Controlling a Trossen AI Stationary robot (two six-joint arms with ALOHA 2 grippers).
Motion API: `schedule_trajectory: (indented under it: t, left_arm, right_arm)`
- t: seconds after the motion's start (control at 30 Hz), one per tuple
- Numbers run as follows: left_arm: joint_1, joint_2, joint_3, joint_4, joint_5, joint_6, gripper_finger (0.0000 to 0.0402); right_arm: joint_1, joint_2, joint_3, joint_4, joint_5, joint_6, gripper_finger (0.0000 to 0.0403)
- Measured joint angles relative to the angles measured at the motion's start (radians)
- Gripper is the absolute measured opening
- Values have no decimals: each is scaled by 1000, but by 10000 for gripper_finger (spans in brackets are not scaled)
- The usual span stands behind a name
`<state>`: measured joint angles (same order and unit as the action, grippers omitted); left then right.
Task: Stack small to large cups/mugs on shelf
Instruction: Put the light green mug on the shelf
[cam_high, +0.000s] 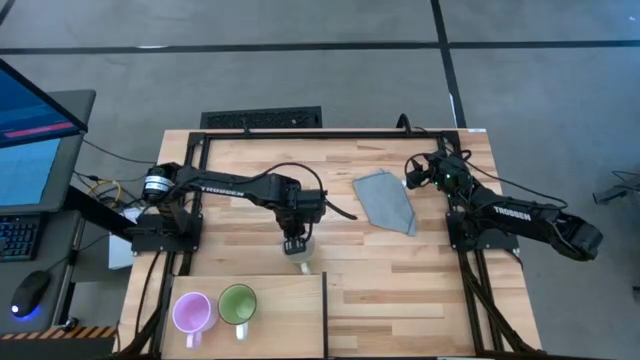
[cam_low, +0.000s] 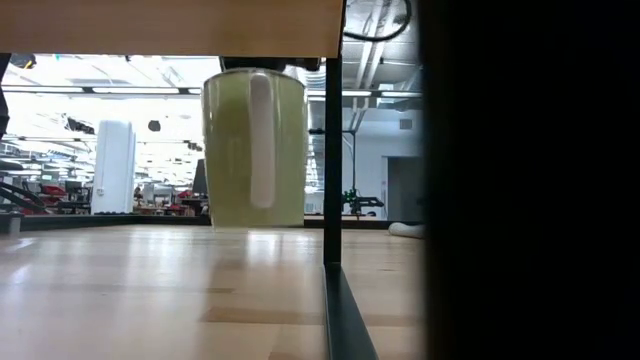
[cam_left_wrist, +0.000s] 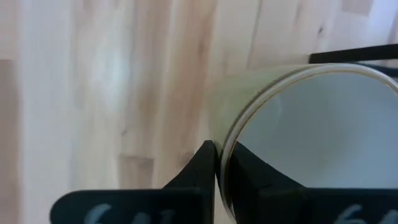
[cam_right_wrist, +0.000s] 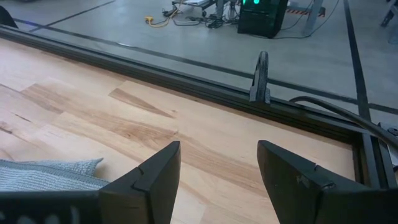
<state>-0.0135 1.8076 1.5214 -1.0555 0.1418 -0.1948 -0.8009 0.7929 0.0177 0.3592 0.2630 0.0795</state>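
The white mug, at lower centre of the high view just above the shelf, hangs clear of the desk from the left gripper, whose jaws are clamped on its rim, wall between them, probably for carrying to the purple mug and green mug at lower left. The right gripper waits at upper right, jaws apart, beside the grey cloth
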Motion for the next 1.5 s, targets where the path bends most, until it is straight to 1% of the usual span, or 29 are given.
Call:
schedule_trajectory:
  t: [0.2, 0.47, 0.63, 0.93, 1.07, 1.2, 1.5]
  left_arm:
    - [0, -1, 134, -193, -99, -7, 7]
    - [0, -1, 325, -427, -103, -33, 7]
    - [-6, -2, 408, -516, -115, -34, 7]
    - [-39, -2, 535, -516, -96, -47, 7]
    - [-71, -2, 578, -517, -81, -90, 7]
    - [-120, -1, 583, -518, -46, -81, 7]
    - [-253, 0, 583, -517, -75, -149, 7]
  right_arm:
    - [0, 0, 0, 0, 0, 0, 235]
    - [0, 0, 0, 0, 0, 0, 235]
    - [0, 0, 0, 0, 0, 0, 235]
    - [0, 0, 0, 0, 0, 0, 235]
    - [0, 0, 0, 0, 0, 0, 235]
    - [0, 0, 0, 0, 0, 0, 235]
    - [0, 0, 0, 0, 0, 1, 235]
